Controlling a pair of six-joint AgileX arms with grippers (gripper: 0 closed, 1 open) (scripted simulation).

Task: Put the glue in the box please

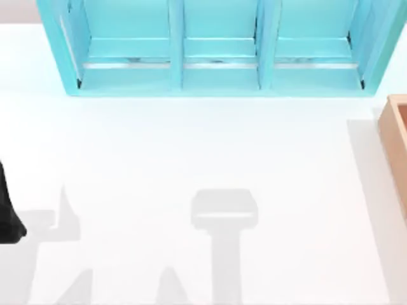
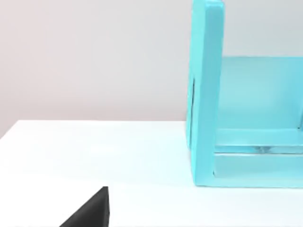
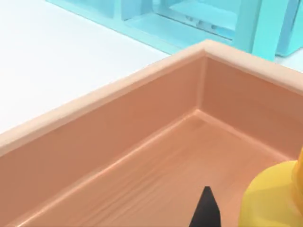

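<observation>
The glue (image 3: 272, 198) is a yellow-orange bottle; part of its rounded body shows low inside the box (image 3: 142, 161), just above the wooden floor. A black tip of my right gripper (image 3: 206, 213) sits beside the bottle with a narrow gap between them, and whether it grips the bottle is not visible. In the top view the light brown box (image 1: 397, 143) lies at the table's right edge, partly out of frame. My left arm (image 1: 9, 216) is parked at the table's left edge, and a black part of my left gripper (image 2: 90, 213) hovers over the white table.
A big turquoise shelf unit (image 1: 219, 67) with three compartments stands along the back of the table, its end wall (image 2: 206, 94) close to my left gripper. It also rises just behind the box's far corner (image 3: 208, 47). White tabletop (image 1: 203, 165) spreads between shelf and arms.
</observation>
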